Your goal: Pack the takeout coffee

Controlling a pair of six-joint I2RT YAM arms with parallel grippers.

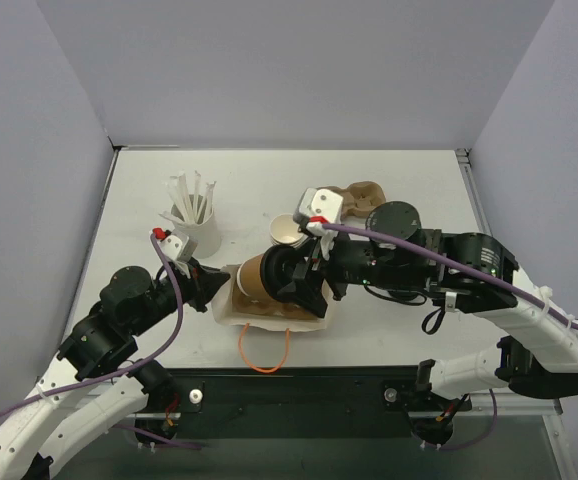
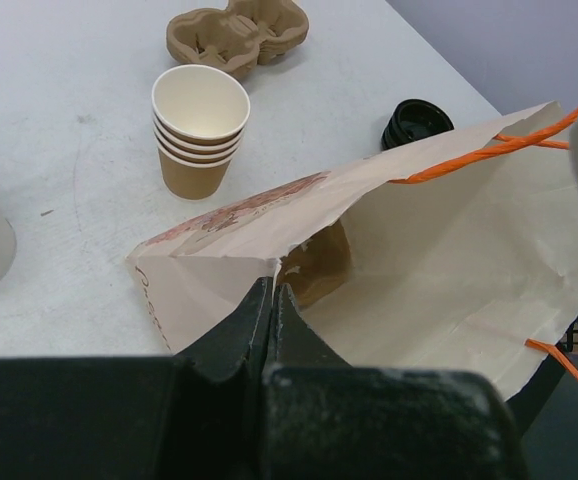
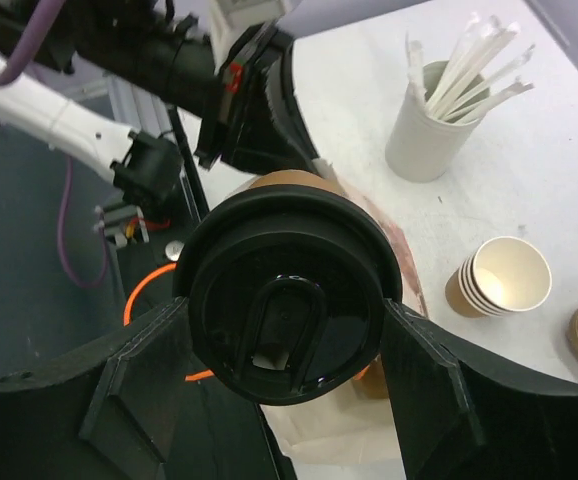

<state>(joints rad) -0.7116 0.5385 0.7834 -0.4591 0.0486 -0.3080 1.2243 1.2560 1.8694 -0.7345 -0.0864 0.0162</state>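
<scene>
Holding the takeout coffee (image 1: pixel 254 275): right gripper (image 3: pixel 284 375) stands part-way open, fingers (image 3: pixel 134 380) pressed to either side of the black lid (image 3: pixel 287 290); cup lies on its side at centre of the top view, base pointing left, at the mouth of the paper bag (image 2: pixel 449 260); depth inside the bag cannot be told; left gripper (image 2: pixel 274 305) fully closed, pinching the bag's upper edge; stacked cups (image 2: pixel 199 125) upper left of the left wrist view, apart from the bag.
</scene>
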